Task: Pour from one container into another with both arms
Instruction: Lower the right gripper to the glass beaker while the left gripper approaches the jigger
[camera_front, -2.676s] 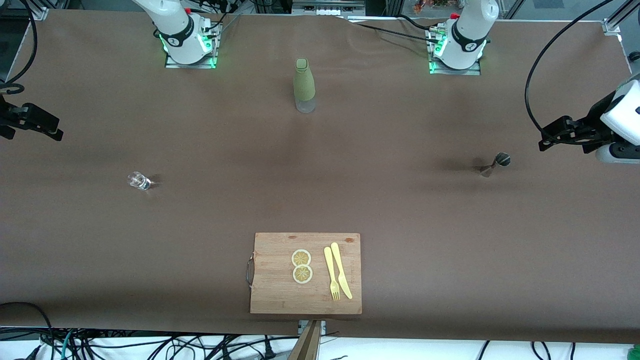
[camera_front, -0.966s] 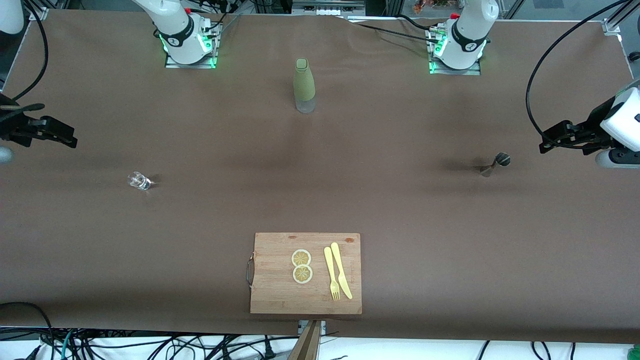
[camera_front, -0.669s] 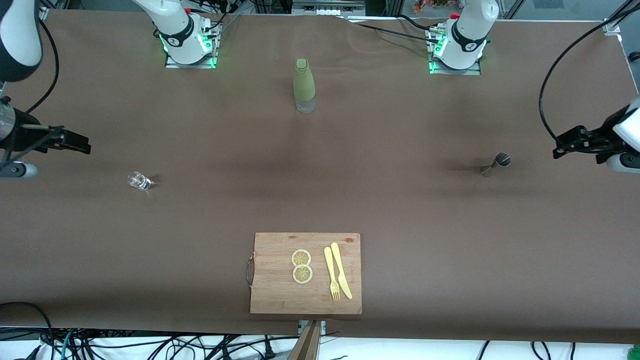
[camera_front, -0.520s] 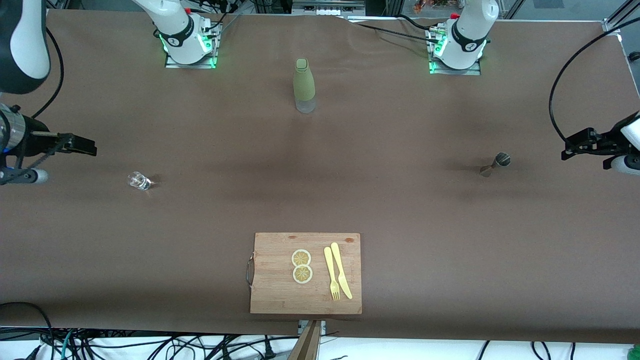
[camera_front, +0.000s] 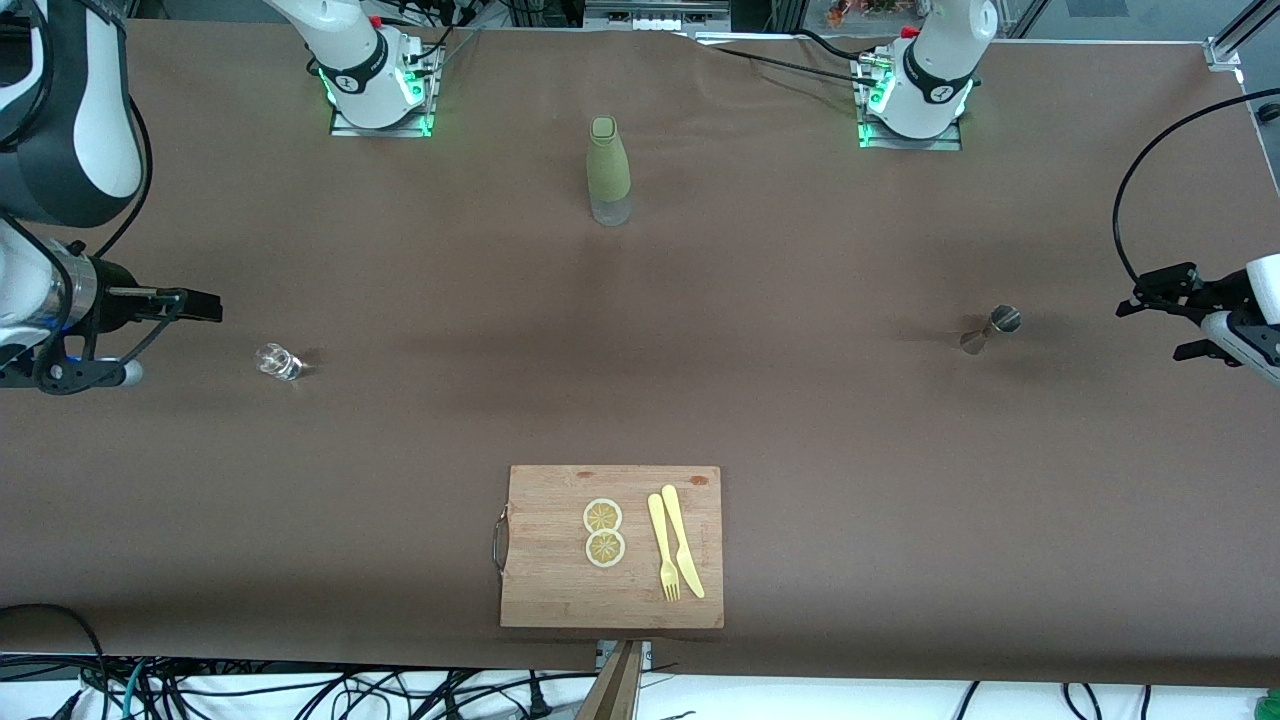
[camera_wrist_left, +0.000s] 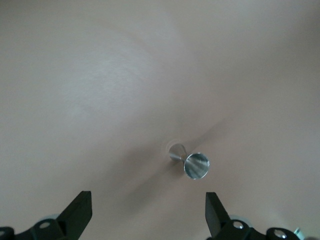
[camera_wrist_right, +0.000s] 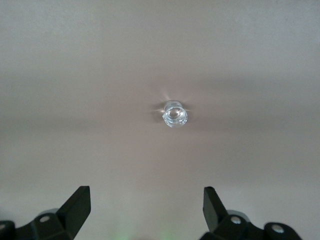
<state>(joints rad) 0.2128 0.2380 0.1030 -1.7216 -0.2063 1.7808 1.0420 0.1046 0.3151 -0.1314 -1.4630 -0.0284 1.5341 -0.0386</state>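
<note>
A small clear glass (camera_front: 278, 362) stands upright on the brown table toward the right arm's end. My right gripper (camera_front: 205, 305) hovers open and empty beside it, a short way off; in the right wrist view the glass (camera_wrist_right: 174, 115) lies ahead of the open right gripper (camera_wrist_right: 145, 205). A small metal jigger (camera_front: 990, 328) stands toward the left arm's end. My left gripper (camera_front: 1150, 325) is open and empty, apart from it near the table's end. In the left wrist view the jigger (camera_wrist_left: 190, 161) sits ahead of the left gripper (camera_wrist_left: 148, 210).
A green-sleeved bottle (camera_front: 608, 172) stands upright between the two arm bases. A wooden cutting board (camera_front: 540, 590) near the front edge carries two lemon slices (camera_front: 603, 532), a yellow fork (camera_front: 662, 548) and a yellow knife (camera_front: 682, 540). Cables trail by both table ends.
My right gripper has moved in over the table toward the glass. My left gripper has drawn back toward the table's end and turned. Glass, jigger and bottle have not moved.
</note>
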